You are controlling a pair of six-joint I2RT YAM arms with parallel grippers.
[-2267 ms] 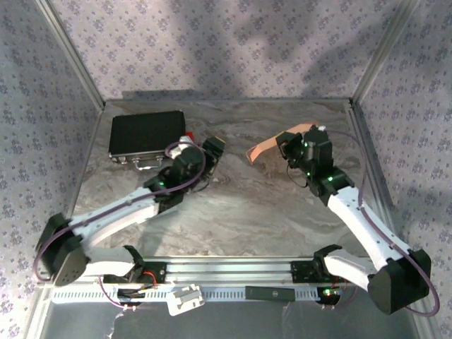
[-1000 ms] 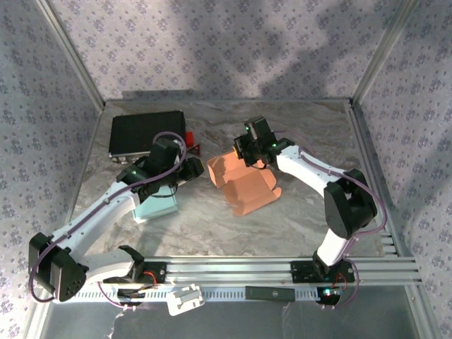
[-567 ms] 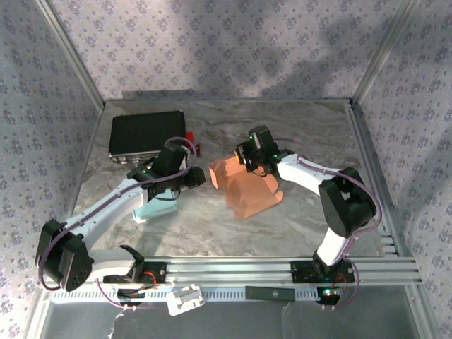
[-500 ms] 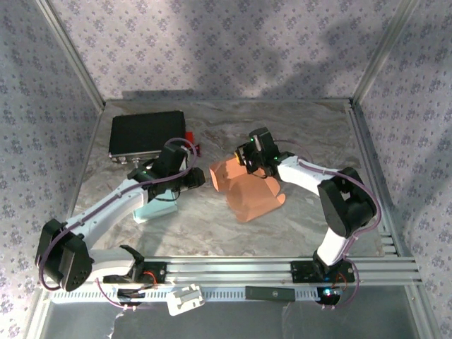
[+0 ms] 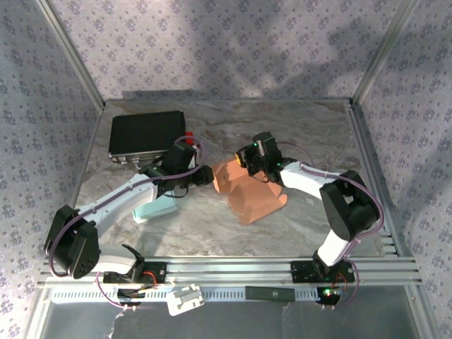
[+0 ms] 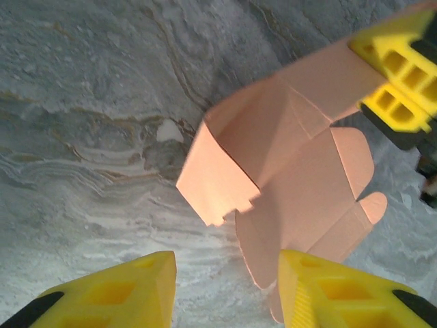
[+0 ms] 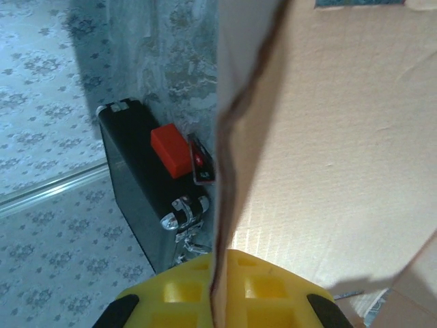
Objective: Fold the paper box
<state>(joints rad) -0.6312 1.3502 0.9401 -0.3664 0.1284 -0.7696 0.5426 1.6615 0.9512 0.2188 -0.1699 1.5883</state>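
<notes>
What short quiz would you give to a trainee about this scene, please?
1. True or false: the left gripper is open.
2. Where on the table does the black case lie? A: far left corner. B: far right corner. C: near edge.
3. Fill in: the right gripper is shut on the ____.
Key: 1 true; 2 A; 3 paper box.

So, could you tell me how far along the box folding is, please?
Done: the box is no longer flat; one side wall stands and creases show. In hand: the right jaws are shut on its far panel, and the left jaws are open at its left edge. Left: the flaps lie spread and untucked, so the walls need raising and closing.
</notes>
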